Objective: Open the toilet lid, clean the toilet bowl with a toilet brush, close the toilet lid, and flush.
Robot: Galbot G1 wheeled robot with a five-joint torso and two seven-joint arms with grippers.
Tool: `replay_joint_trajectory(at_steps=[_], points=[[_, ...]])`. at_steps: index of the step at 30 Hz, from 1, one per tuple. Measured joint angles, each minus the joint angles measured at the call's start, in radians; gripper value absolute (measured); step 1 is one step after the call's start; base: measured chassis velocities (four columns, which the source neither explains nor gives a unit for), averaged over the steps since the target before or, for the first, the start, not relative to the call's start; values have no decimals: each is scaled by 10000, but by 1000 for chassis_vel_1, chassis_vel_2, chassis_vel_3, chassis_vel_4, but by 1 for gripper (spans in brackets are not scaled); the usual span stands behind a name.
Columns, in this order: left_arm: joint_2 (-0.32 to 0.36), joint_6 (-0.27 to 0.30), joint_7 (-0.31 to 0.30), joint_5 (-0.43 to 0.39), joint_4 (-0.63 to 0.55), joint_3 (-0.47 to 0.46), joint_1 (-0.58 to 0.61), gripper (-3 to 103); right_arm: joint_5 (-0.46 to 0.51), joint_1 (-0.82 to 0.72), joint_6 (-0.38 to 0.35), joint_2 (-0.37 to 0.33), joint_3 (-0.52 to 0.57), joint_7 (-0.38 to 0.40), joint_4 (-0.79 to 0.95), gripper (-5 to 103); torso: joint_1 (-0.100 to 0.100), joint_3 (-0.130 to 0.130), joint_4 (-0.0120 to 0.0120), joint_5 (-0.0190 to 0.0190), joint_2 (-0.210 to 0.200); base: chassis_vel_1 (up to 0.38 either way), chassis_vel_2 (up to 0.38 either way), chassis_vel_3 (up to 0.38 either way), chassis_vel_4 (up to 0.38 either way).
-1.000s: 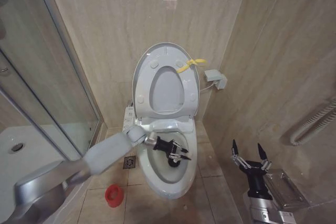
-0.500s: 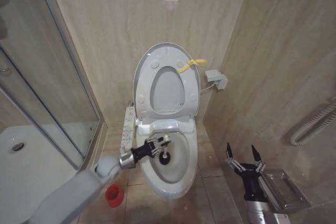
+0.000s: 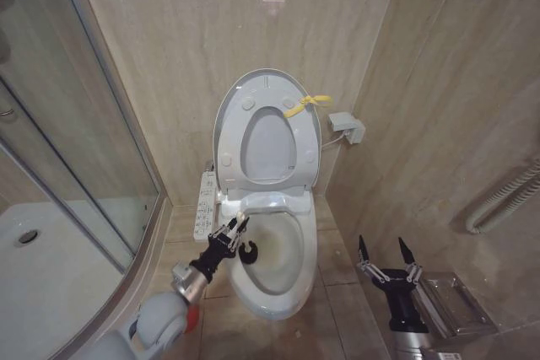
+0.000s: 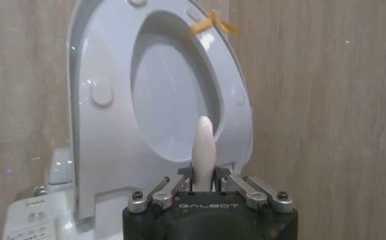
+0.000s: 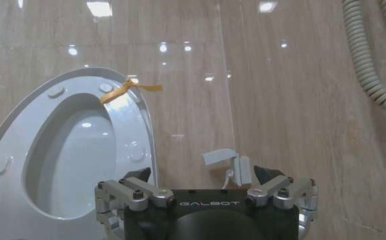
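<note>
The left claw (image 3: 234,231) is clenched on the toilet brush (image 3: 245,246), whose round black head sits just below its fingertips, inside the white toilet bowl (image 3: 291,292) near the left rim. The left wrist view shows the thin white handle rising between the fingers. Beyond it the toilet lid (image 3: 229,115) stands upright, yellow ribbon (image 3: 305,104) on its rim. The right claw (image 3: 381,255) hangs released, well apart.

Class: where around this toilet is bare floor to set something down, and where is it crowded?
Bare tile lies between the toilet bowl and the right gripper. Between the bowl and the shower glass it is crowded: the left gripper holds the toilet brush there.
</note>
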Motion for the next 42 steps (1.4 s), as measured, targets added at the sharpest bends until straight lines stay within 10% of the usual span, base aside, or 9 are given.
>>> replay_joint_trajectory(at_steps=[10, 42], points=[[-559, 856, -269, -69, -1983, -1602, 1819, 20, 8, 95, 45, 109, -58, -8, 2, 100, 0, 1, 2, 1, 0, 0, 0, 0, 0], [-377, 602, -1170, 920, -3799, -4623, 5894, 20, 334, 465, 179, -82, -246, -46, -516, 100, 2, 1, 1, 1, -1, 0, 0, 0, 0]])
